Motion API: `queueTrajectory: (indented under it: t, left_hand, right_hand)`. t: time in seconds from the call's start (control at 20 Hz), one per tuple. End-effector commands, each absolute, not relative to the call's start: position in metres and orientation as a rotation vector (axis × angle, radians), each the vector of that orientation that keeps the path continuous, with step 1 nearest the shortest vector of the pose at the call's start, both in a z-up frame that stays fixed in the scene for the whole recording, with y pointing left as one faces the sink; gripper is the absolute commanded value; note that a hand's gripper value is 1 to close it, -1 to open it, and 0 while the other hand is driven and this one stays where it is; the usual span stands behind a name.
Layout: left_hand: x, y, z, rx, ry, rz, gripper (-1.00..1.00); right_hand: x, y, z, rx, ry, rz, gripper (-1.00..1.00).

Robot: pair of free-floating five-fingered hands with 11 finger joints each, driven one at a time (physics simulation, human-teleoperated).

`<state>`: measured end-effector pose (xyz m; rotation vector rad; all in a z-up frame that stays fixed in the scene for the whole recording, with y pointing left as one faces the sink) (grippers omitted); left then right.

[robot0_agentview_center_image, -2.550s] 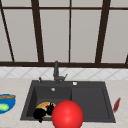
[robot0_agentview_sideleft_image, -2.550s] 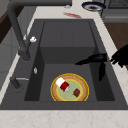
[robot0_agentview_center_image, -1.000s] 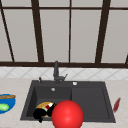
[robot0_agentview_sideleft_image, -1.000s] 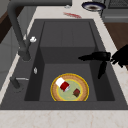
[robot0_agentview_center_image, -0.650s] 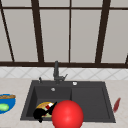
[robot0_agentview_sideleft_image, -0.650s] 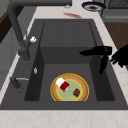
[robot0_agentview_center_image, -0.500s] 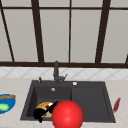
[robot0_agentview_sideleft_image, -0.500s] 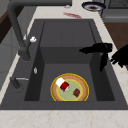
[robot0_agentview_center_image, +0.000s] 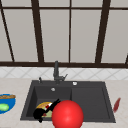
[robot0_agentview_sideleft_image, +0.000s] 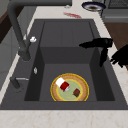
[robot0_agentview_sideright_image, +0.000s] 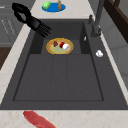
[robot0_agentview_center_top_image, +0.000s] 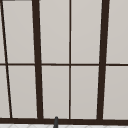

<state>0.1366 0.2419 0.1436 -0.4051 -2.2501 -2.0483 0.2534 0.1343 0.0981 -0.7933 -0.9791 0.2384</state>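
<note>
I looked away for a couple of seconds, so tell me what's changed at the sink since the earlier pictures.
In the left side view the hand over the basin's front rim has moved slightly toward the drainboard side. It holds nothing. The plate with its bits of food, the faucet and the red ball have not moved.
</note>
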Motion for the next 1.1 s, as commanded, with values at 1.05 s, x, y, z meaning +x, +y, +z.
queueTrajectory:
  t: [1.05]
  left_hand:
    - [0.137,0.242,0.144,-0.405,-2.25,-2.048,0.0]
  right_hand:
    - [0.248,0.13,0.132,-0.845,-0.922,0.568,-1.0]
